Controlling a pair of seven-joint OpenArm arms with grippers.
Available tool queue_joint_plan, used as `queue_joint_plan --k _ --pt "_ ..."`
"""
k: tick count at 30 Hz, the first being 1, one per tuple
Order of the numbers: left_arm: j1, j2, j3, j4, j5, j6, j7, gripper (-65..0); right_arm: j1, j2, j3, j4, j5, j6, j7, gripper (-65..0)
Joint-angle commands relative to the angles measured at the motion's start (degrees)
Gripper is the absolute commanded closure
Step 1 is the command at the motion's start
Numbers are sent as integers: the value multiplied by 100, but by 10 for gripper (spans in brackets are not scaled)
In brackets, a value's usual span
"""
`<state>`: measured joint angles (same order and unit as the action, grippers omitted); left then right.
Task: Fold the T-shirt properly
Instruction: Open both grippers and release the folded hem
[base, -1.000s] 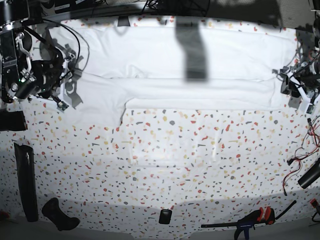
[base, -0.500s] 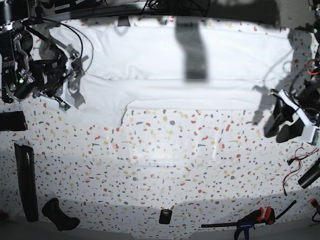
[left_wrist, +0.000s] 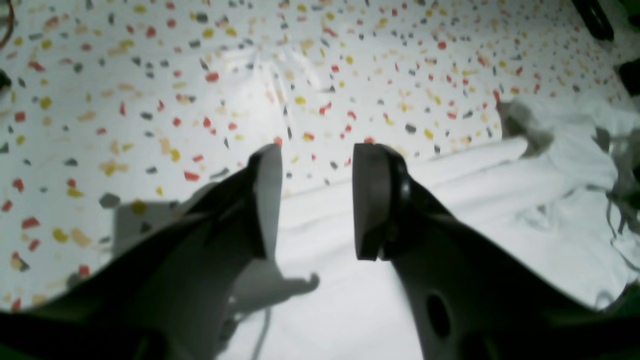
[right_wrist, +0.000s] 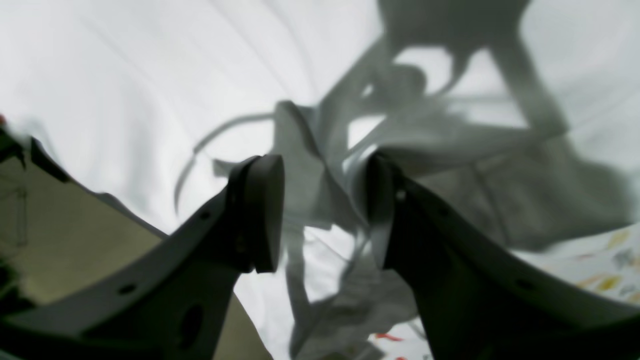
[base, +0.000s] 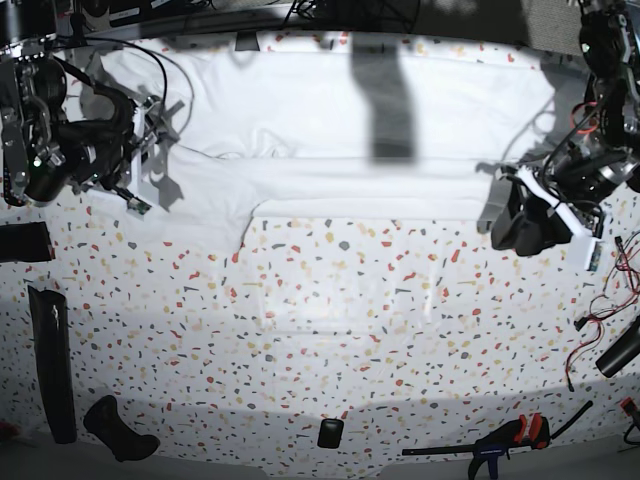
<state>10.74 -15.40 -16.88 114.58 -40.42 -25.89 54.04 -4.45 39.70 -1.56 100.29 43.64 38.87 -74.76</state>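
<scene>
Two grippers are seen at opposite ends of the T-shirt (base: 330, 130), which is spread across the far part of the speckled table (base: 330, 330), its long front edge lying folded along the middle; the left gripper (left_wrist: 312, 200) is held over that edge with its jaws apart and nothing between them, cloth below and speckled surface beyond; the right gripper (right_wrist: 322, 215) is held above the shirt's other end, jaws likewise parted; a rumpled peak of white cloth rises in the gap, but whether it is touched by either finger cannot be told.
</scene>
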Motion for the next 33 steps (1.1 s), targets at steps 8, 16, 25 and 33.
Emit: queue_joint_plan --k 8,16,25,33 --pt "291 -63 -26 87 -264 -28 -138 -228 74 125 52 732 538 113 -83 -269" --pt "352 -39 -26 68 -160 -26 -140 -228 232 79 55 758 1154 113 28 -269" --pt "763 306 -26 -79 284 -31 -424 -228 457 -323 57 750 -354 113 319 -269" --pt "721 313 227 -1475 627 -28 -564 -228 457 -610 57 24 -638 -33 339 -269"
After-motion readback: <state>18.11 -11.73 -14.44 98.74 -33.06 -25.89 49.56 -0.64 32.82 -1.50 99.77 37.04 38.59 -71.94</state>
